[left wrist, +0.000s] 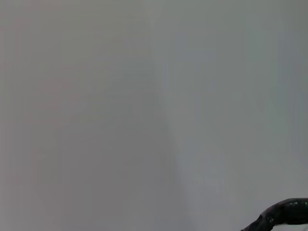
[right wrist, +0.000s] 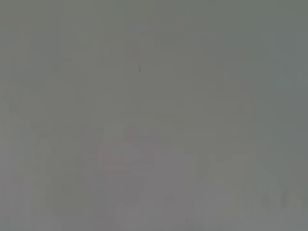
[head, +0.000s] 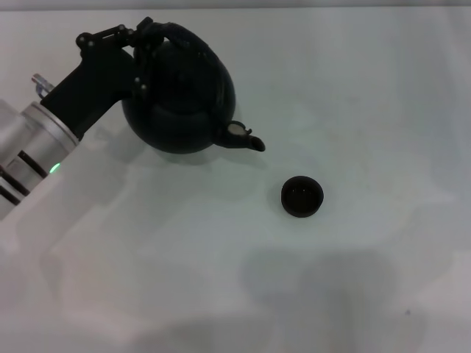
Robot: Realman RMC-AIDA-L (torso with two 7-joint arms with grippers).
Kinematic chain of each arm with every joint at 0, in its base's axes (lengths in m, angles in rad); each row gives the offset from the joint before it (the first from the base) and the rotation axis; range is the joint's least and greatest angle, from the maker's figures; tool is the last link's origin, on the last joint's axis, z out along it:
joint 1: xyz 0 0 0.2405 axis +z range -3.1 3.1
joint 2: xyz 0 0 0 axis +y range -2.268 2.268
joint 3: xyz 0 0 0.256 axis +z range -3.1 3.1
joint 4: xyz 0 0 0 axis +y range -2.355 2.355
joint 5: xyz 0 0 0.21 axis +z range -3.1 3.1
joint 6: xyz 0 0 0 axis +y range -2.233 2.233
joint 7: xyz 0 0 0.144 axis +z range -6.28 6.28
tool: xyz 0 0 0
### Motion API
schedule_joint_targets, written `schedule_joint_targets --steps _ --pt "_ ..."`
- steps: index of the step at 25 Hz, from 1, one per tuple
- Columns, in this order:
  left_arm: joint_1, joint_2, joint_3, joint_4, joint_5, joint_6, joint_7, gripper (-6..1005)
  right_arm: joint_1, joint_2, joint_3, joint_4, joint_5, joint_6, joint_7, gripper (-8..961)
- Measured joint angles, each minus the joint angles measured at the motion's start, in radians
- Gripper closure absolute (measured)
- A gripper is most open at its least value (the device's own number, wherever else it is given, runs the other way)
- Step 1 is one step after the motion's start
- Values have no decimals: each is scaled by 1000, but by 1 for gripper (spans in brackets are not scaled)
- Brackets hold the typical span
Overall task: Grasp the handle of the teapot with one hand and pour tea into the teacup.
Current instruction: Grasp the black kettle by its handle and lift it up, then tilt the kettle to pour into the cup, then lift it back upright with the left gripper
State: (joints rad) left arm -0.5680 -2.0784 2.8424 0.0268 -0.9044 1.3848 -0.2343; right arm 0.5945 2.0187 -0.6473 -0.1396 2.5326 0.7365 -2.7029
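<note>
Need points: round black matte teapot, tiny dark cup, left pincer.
round black matte teapot (head: 184, 110), head view, on the middle of its body
tiny dark round teacup (head: 302, 196), head view, on its centre
left pincer (head: 147, 40), head view, at the arched handle

No text, label, brand, number or sign can be read in any of the three views. The teapot (head: 179, 99), the teacup (head: 302, 196) at its 4 o'clock and the white table (head: 368, 88) carry no legible markings. The left arm (head: 44, 143) shows only a small green light, with no lettering beside it.
</note>
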Motion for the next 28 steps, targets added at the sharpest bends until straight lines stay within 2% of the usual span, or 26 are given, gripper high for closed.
schedule_joint_targets --steps 5,11,28 --pt "-8 0 0 7 1 -5 13 893 2 1 0 -1 0 0 10 114" --pt "-7 -2 0 56 5 -38 125 893 2 2 0 -1 0 0 13 114" --pt "-8 -2 0 97 79 -42 208 892 5 3 -1 8 0 2 15 113"
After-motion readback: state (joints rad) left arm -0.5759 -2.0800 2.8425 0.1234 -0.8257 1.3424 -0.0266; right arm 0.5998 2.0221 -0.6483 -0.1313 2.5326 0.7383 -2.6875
